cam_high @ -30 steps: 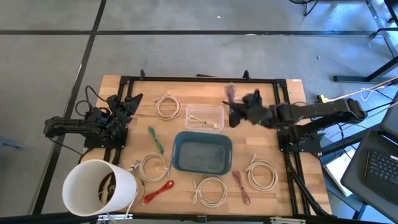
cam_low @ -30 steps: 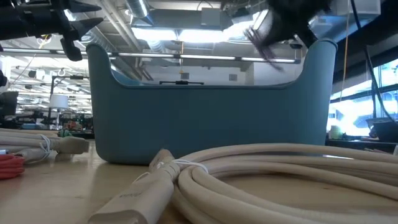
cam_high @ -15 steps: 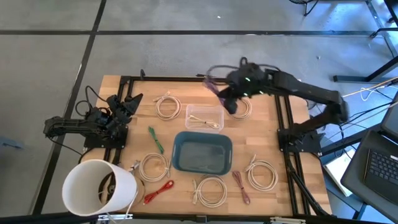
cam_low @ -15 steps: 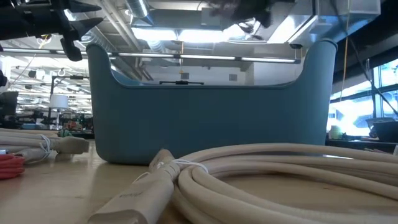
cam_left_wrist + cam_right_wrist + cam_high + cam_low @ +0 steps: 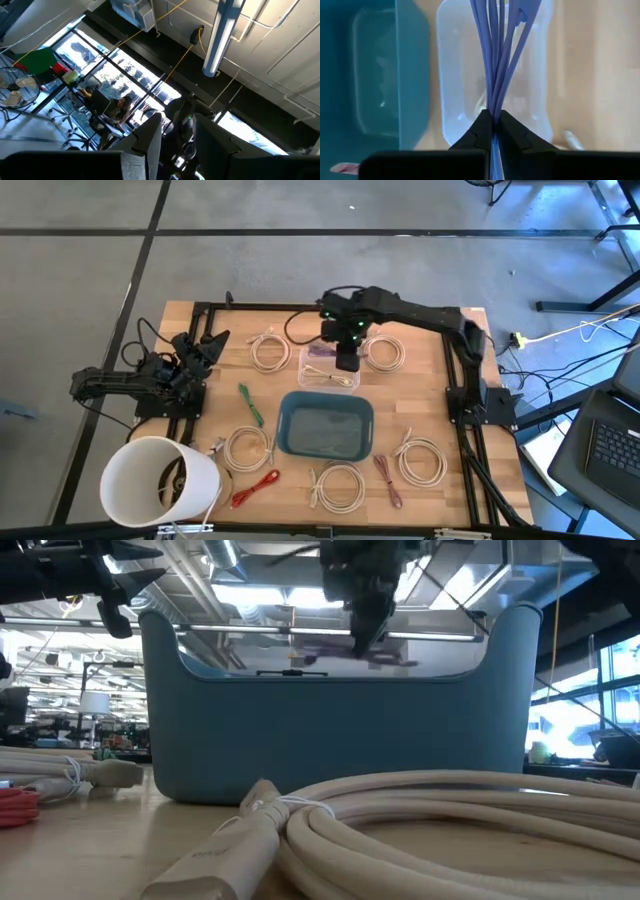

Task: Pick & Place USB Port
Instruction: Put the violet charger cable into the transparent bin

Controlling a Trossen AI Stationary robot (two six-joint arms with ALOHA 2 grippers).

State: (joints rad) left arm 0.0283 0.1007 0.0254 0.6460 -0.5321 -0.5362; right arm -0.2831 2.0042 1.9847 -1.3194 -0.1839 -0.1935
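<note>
In our right wrist view, our right hand pinches a bundle of purple cable between its fingertips, the strands hanging over the clear plastic tray that sits just beside the blue bin. To place well, we judge we should lower straight down until the loose strands gather inside the tray's walls, keep clear of the pale cable already lying in it, and only then part the fingers. Farther off, our left hand waits at the bench edge, and its fingers stand part open.
</note>
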